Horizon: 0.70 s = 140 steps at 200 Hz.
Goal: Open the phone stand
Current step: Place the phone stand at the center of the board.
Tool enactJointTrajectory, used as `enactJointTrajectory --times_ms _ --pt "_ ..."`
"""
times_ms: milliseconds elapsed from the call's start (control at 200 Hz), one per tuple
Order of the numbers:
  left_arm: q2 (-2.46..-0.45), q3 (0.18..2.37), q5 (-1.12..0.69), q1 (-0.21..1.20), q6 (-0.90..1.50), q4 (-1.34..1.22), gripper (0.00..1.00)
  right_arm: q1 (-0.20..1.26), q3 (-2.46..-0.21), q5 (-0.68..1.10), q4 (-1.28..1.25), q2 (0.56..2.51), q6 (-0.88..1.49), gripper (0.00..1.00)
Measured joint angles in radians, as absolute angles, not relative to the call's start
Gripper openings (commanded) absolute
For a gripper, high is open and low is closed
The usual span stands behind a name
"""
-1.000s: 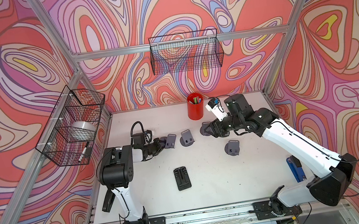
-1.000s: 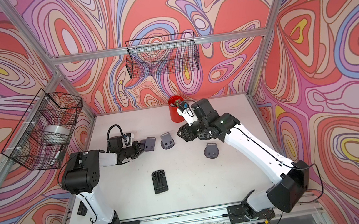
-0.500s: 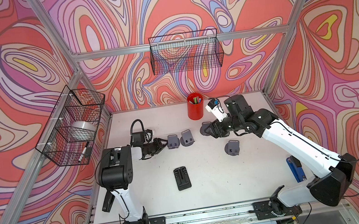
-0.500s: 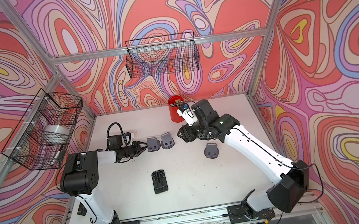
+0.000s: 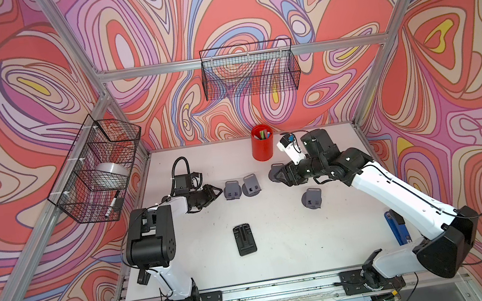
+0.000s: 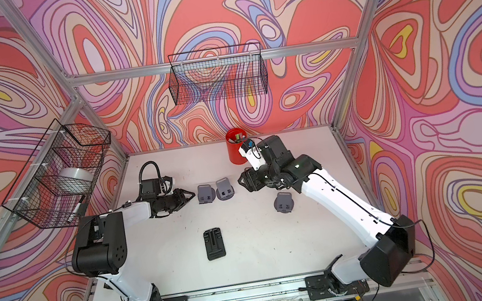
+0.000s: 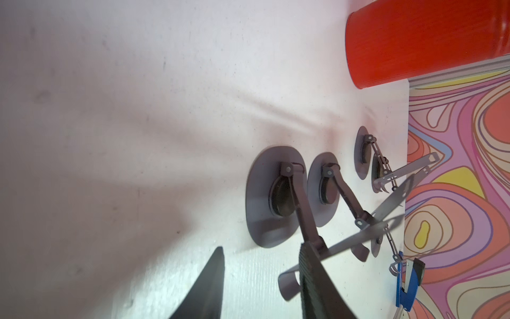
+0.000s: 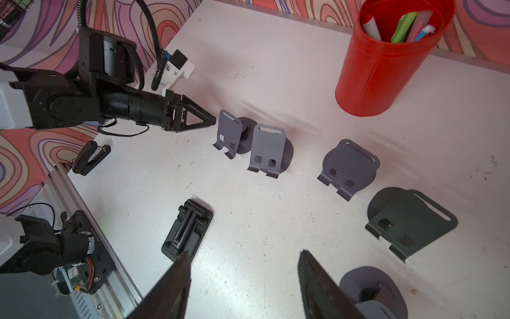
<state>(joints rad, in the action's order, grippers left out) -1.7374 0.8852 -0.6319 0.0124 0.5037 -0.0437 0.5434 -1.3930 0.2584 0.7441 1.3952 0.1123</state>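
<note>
A: State of left gripper?
B: Jaws apart, empty. The grey phone stand sits just beside the tips at 3 o'clock, propped up, at 11 o'clock from table centre.
A: And right gripper?
B: Parted, empty. Only the right wrist view shows that gap; top views hide it.
A: Unclear bits?
B: Left wrist view: one finger overlaps the stand's plate, can't tell contact.

Grey phone stands, a black phone stand, a red cup, white table, swirling red-pink-lilac walls
</note>
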Motion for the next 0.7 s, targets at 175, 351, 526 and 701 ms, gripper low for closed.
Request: enactJointTrajectory --times_ms 175,351,526,701 --pt "-1.666 0.856 -0.611 0.012 0.505 -0.04 0.35 0.543 -1.338 0.253 0.703 1.415 0.2 0.48" --pt "-1.654 0.829 -0.606 0.012 0.509 -0.037 0.27 0.545 -1.273 0.246 0.665 1.454 0.312 0.42" --pt "-1.636 0.81 -0.617 0.012 0.524 -0.041 0.29 0.573 -1.252 0.218 0.634 1.471 0.406 0.43" --pt "-1.636 0.815 -0.636 0.015 0.527 -0.043 0.3 0.592 -1.217 0.206 0.592 1.488 0.501 0.44"
